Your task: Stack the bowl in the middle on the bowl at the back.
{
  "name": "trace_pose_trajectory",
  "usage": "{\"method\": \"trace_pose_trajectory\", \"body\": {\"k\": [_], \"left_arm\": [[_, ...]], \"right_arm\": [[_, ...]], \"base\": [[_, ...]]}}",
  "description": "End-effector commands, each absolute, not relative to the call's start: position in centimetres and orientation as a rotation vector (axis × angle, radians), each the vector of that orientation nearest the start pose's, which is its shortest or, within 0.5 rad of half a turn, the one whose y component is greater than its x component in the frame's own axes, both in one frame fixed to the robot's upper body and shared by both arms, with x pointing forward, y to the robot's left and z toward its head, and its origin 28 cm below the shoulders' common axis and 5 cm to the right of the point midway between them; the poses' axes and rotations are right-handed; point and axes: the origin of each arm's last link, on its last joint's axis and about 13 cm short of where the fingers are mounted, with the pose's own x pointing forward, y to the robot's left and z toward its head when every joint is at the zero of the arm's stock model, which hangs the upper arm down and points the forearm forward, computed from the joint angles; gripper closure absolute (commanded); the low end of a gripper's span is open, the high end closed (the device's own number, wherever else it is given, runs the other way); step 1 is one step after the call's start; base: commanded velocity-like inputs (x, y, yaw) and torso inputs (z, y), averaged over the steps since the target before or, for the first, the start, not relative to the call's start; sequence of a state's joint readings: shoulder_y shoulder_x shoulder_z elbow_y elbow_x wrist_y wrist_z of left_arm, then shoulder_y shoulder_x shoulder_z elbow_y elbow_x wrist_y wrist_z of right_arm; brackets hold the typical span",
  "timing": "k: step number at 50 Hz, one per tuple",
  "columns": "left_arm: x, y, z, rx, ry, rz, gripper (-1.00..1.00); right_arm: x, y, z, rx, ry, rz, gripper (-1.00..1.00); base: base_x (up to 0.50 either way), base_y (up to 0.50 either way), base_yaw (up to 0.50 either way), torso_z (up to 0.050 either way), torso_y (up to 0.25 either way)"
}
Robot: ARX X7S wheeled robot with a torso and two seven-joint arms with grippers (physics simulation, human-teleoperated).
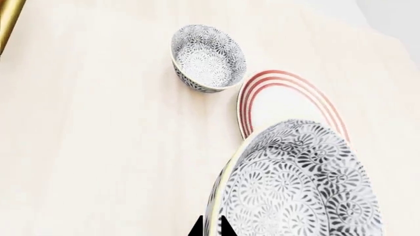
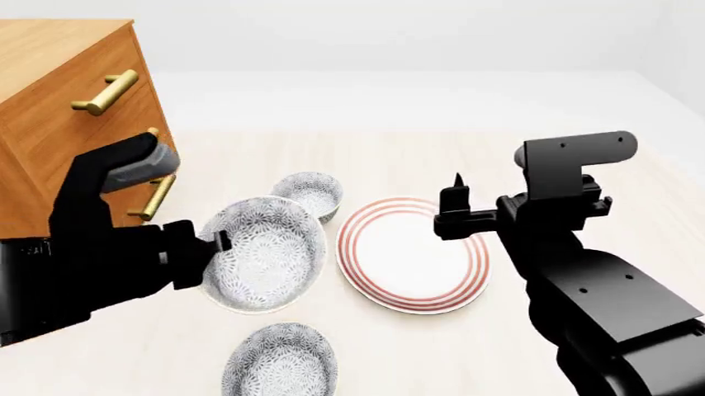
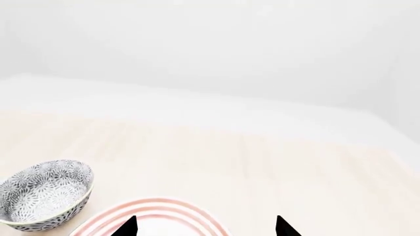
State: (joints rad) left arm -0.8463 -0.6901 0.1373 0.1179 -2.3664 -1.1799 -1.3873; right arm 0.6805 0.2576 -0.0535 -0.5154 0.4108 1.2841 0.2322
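Nearest the head camera sat a third speckled bowl [image 2: 280,361] on the desk [image 2: 463,346]. Left jaws [image 2: 224,241] pinched the rim of the tilted, grey-flowered middle bowl [image 2: 264,252], lifted beside the back bowl [image 2: 309,195]. Right jaws [image 2: 453,206] stood wide above the red-ringed plate [image 2: 410,256].

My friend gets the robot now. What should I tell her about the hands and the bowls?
Left gripper: shut on the middle bowl, lifted off the table and tilted, held by its rim.
Right gripper: open, empty, over the red-ringed plate.
Back bowl: upright on the table beside the plate, nothing in it.
Third bowl: nearest the robot, untouched.
Done: bowl picked up.
Left: carry it over the back bowl, level it, lower it in, let go.
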Motion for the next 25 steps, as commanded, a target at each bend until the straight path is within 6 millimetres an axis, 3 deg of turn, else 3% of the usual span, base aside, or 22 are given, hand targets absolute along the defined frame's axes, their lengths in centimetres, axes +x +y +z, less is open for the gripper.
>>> {"method": "trace_pose_trajectory", "body": {"k": [1,7,25], "left_arm": [[19.6,26.4,26.7,-0.289,0.747,-0.253,1.0],[18.5,26.3,27.6,-0.272,0.729,-0.267,1.0],[17.2,26.0,26.9,-0.25,0.747,-0.278,1.0]], "right_arm": [[26.0,-12.0,20.2,-0.112,0.106,0.016,-1.0],[25.7,-12.0,20.0,-0.108,0.099,0.015,-1.0],[25.1,-11.7,19.6,-0.093,0.092,0.026,-1.0]], "base": [[0.0,0.0,0.0,0.0,0.0],[0.0,0.0,0.0,0.0,0.0],[0.0,0.0,0.0,0.0,0.001]]}}
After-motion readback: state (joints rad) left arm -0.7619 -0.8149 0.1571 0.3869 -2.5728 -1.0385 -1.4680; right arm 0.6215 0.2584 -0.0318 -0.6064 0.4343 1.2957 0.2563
